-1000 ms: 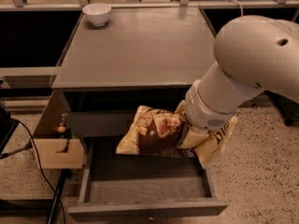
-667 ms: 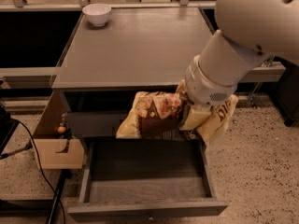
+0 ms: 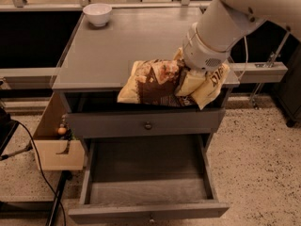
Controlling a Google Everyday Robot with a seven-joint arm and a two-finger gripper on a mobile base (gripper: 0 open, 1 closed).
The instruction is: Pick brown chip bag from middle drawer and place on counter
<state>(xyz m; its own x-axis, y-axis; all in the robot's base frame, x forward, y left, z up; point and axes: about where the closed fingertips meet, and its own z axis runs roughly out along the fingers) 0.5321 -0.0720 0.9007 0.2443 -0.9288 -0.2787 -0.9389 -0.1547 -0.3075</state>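
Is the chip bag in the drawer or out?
Out. The brown chip bag hangs at the gripper by the counter's front edge, above the open middle drawer.

The grey tabletop [image 3: 117,46] fills the upper middle of the frame, a white bowl [image 3: 98,13] at its upper-left corner; the tool [image 3: 188,79], buried in the brown chip bag [image 3: 153,84], is over its front edge

Pale speckled floor [image 3: 256,145] is spreading out; a wooden box [image 3: 56,154] is standing left; a grey ledge [image 3: 261,69] is crossing dark panels [image 3: 33,36].
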